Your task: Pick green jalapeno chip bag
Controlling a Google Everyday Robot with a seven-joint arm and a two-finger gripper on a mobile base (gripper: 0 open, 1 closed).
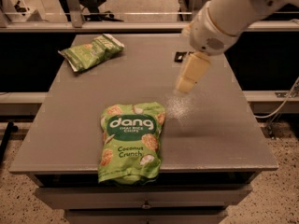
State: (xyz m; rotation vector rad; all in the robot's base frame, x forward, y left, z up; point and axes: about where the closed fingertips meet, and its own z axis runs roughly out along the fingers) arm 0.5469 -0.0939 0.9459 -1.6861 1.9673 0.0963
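The green jalapeno chip bag [91, 52] is a small crinkled green bag with whitish sealed ends. It lies at the far left corner of the grey table [219, 125]. My gripper [183, 85] is cream-coloured and hangs from the white arm [224, 17], which comes in from the upper right. It points down over the middle right of the table, well to the right of the chip bag and apart from it. It holds nothing that I can see.
A larger light-green "dang Coconut Crunch" bag [131, 141] lies at the table's front edge, partly overhanging it. A small flat black bar [180, 56] at the far right is mostly hidden behind my arm. Rails and a dark gap lie behind the table.
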